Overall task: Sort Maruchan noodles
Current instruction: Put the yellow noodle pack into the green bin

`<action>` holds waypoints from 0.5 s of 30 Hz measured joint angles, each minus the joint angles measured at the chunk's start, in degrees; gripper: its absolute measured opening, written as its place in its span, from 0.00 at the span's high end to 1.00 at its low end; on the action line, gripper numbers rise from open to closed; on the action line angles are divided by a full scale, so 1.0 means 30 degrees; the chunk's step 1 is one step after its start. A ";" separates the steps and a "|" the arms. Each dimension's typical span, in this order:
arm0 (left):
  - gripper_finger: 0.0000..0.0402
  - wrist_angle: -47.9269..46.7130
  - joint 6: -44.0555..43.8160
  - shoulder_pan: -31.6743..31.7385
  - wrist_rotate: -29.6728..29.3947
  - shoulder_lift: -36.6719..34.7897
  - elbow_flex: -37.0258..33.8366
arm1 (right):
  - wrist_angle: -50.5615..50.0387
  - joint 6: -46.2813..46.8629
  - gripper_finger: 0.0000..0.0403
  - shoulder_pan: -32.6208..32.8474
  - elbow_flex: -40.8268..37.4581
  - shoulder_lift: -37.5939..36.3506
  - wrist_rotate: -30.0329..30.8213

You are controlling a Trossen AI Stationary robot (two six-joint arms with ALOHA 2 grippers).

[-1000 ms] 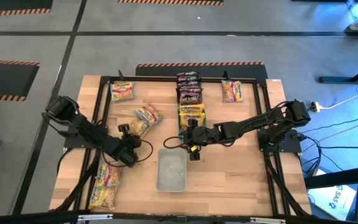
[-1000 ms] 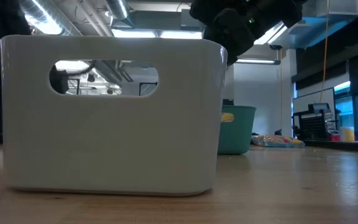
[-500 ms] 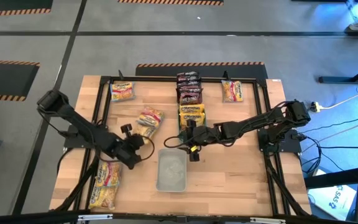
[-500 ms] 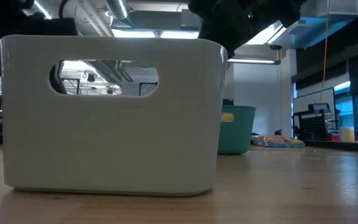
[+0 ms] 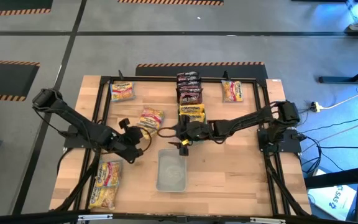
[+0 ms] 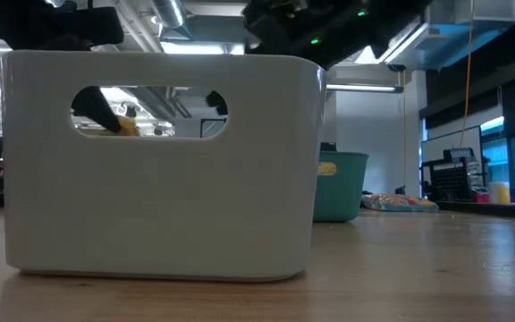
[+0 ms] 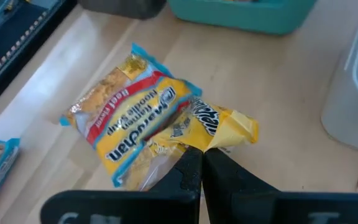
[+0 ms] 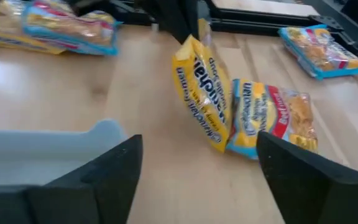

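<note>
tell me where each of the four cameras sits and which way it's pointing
High view: overhead, straight down on the table; both arms show.
Low view: at tabletop height, facing the white bin; arms overhead.
Left wrist view: on the left arm, its fingers pinching the yellow packet.
Right wrist view: on the right arm, open fingers toward that packet.
Shared: both wrist views see the red-striped packet.

Two slim dark arms — matte black links with rounded joint housings, thin black cables looping near the wrists. Left gripper [image 7: 201, 163]: flat black tapered fingers. Right gripper [image 8: 194, 177]: broad black angular fingers [image 8: 98, 177]. Small green lights glow on one wrist housing.
</note>
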 joint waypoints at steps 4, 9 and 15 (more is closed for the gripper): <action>1.00 0.0000 0.0061 0.0435 -0.0159 -0.0346 0.0000 | 0.0082 -0.0491 0.17 -0.0698 0.1594 0.1538 0.0215; 1.00 0.0046 0.0653 0.0859 -0.0859 -0.1237 0.0118 | -0.0092 -0.1846 0.15 -0.1188 0.3461 0.3424 0.0069; 1.00 0.0245 0.2003 0.1179 -0.1549 -0.2401 0.0408 | 0.0011 -0.3453 0.15 -0.1064 0.5454 0.5359 -0.0520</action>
